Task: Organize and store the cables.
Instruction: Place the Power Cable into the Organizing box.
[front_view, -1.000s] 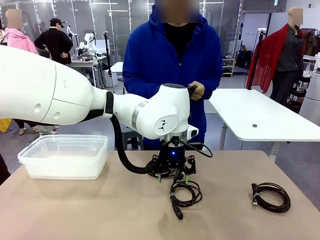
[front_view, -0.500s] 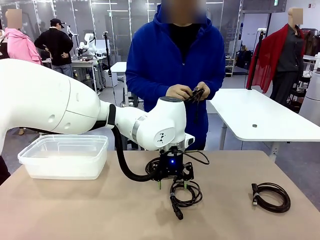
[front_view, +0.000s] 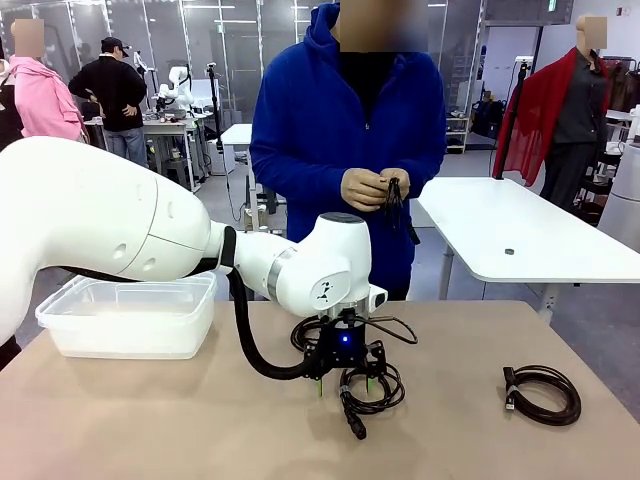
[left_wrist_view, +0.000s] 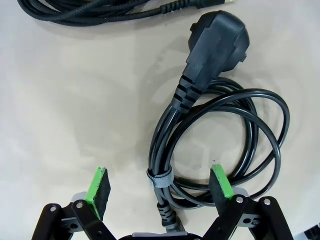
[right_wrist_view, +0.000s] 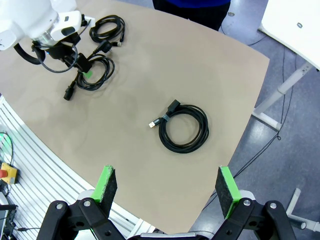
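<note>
A coiled black cable (front_view: 372, 392) with a chunky plug (left_wrist_view: 217, 42) lies mid-table. My left gripper (front_view: 345, 382) hovers low over it, open; its green pads (left_wrist_view: 100, 192) straddle the coil's tied side (left_wrist_view: 160, 178) without touching. Beyond it lies a second, braided cable (left_wrist_view: 125, 12), seen as a small coil (right_wrist_view: 107, 27) in the right wrist view. A third coil (front_view: 543, 393) rests at the right of the table (right_wrist_view: 184, 127). My right gripper (right_wrist_view: 166, 185) hangs open high above the table. The person's hands (front_view: 370, 188) hold another black cable.
A clear plastic container (front_view: 130, 315) stands at the table's left, beside my left arm. The table's edge (right_wrist_view: 250, 115) drops off just past the third coil. A white table (front_view: 530, 235) stands behind on the right.
My left gripper has sunk lower over the middle coil and stayed open. The person has brought both hands together on the cable they hold.
</note>
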